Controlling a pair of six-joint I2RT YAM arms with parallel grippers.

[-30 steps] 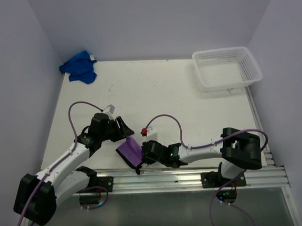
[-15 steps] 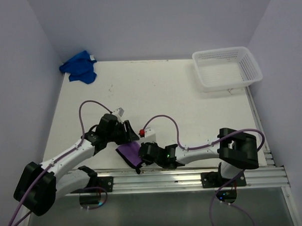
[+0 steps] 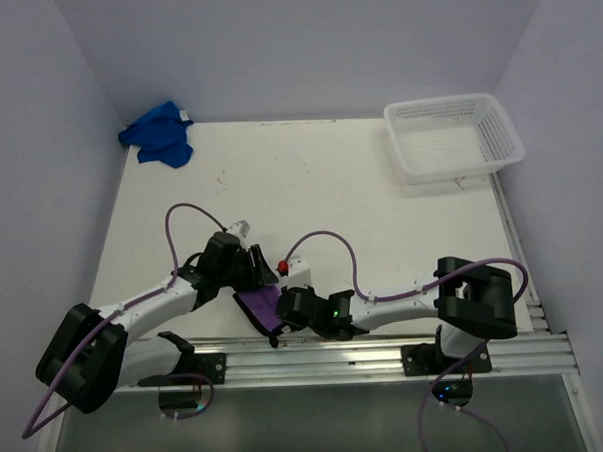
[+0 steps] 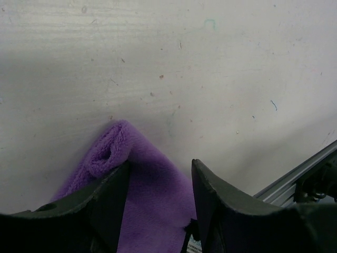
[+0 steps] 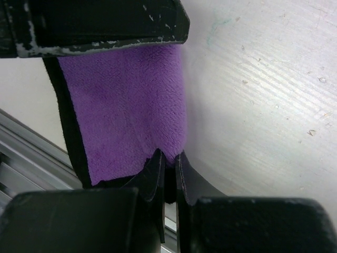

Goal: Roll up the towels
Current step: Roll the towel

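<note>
**Purple towel (image 3: 261, 300) at the table's (image 3: 382, 232) 6 o'clock edge, held for rolling.**
Right gripper (image 5: 168, 161) is pinched on the near hem; left gripper (image 4: 160, 179) stands spread over the curled far corner. Best practice: close on that curl and roll evenly toward 6 o'clock. Only the overhead view shows the blue towel (image 3: 157, 135), bunched at 11 o'clock.

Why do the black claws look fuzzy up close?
Left wrist view: the left claw sits very near the lens and blurs; the purple towel is clearer. Right wrist view: the right claw is dark and soft, towel weave sharp.
</note>
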